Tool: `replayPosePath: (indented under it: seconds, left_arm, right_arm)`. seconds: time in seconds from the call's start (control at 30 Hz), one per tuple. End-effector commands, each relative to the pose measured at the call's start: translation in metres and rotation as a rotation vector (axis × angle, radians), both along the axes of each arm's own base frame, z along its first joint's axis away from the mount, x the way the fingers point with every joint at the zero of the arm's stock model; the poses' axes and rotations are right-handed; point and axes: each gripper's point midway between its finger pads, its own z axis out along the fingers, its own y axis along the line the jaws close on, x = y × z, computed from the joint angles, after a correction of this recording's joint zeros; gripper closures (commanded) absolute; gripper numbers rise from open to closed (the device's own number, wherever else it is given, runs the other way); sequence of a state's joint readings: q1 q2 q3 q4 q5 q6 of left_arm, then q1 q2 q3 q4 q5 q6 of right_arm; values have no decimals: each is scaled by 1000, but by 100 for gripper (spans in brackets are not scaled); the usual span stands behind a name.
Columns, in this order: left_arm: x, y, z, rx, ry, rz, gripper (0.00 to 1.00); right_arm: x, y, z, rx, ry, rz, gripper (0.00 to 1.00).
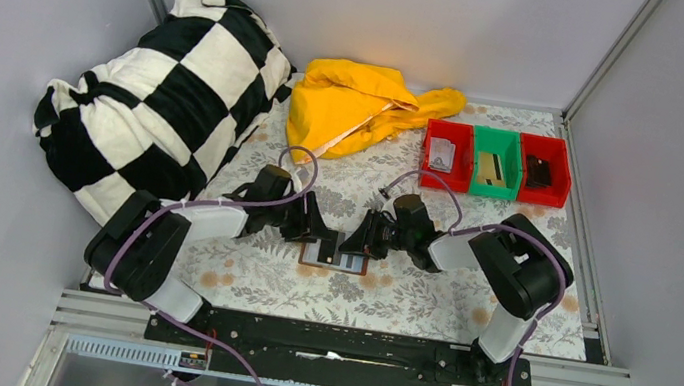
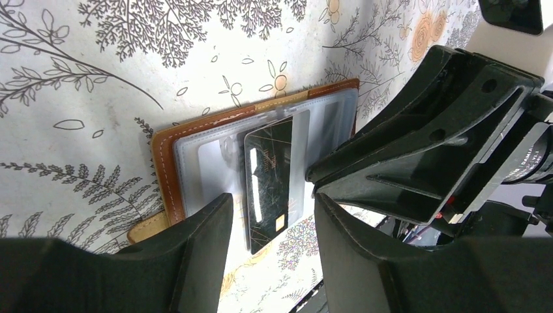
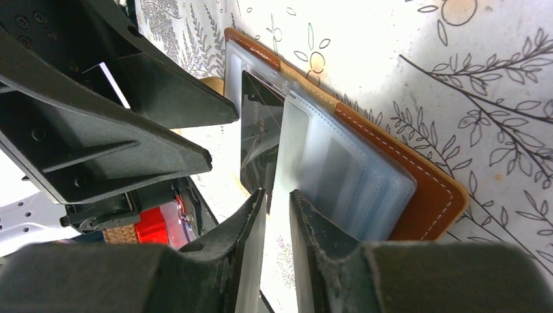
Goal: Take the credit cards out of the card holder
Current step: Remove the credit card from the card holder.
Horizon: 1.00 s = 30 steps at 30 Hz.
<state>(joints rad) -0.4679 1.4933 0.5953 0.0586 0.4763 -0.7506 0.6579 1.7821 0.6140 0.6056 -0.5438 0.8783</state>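
Lying open, brown card holder (image 2: 202, 163) shows black card (image 2: 267, 182) protruding.

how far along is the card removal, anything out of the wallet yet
Done: the card holder lies open, and a black card sticks partway out of its pocket. A tan flat item in the green bin may be a removed card. In hand: the right gripper pinches a clear sleeve, the left gripper stands open astride the black card. Left: grip it, pull it free, check other pockets.
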Motion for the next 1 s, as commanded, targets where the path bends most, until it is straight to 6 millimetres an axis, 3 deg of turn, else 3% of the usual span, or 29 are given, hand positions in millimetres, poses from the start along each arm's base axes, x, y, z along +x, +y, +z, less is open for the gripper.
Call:
replayPosePath:
  seconds: [0.0,0.3,0.5,0.67,0.97]
  left_arm:
    - [-8,11,-23,54,14,4,45]
    - [-17,2,-25,-5,34,-32,45]
    - [-22,-6,-11,-96,5,-53,51]
    - [-29,-14,3,-182,-2,-82,66]
    - [-25,-14,5,-168,4,-81,100]
  right_arm:
    - [-8,-10,-26,-82,55,0,72]
    - [-10,-9,-28,-74,65,6,72]
    - [-13,-10,-34,-80,84,5,73]
    - [-13,-11,-33,-82,83,0,72]
    - [-12,-12,-34,-82,87,-1,72]
